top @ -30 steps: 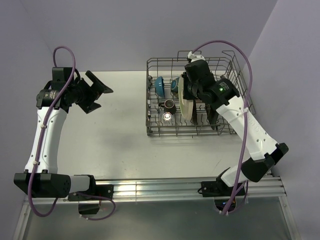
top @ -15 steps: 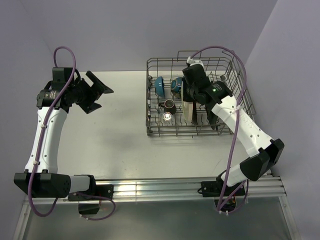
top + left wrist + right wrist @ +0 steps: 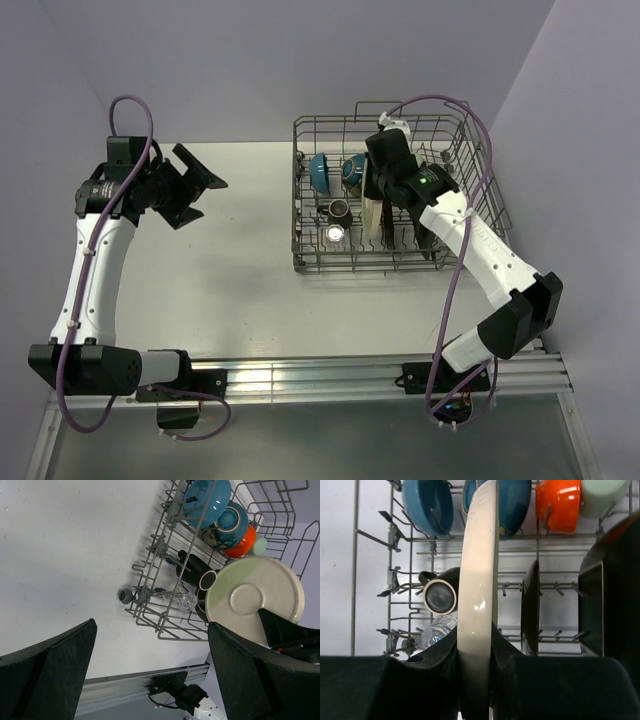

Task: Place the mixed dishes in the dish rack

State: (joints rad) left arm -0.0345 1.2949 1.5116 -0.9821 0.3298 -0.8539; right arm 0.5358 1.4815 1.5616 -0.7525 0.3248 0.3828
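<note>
Stretching from the near edge to the far wall, the tabletop is a smooth, matte off-white sheet with a few faint scuffs and soft shadows. Plain lavender walls close it in at the far side and on both flanks. A ribbed aluminium rail runs along the near edge, where the arms are bolted.

The dish rack, a boxy basket of thin grey wire with rows of upright tines and looped handles, sits toward the far right corner of the tabletop. Along its far side, propped among the tines, are a glossy blue bowl, a second bowl with a blue inside, a shiny orange bowl and a pale green cup. Nearer the rack's left side a small brown mug with a pale base ring stands upside down, just beside a clear glass. Thin black square plates stand on edge right of the middle.

The right arm, white-shelled and trailing a purple cable, reaches over the rack. The right jaws are clamped on the rim of the cream plate, a round glazed disc held upright on edge in the middle of the rack, between the mug and the black plates.

The left arm is raised over the far left part of the tabletop. The left jaws, blunt and black, stand wide apart and hold nothing.
</note>
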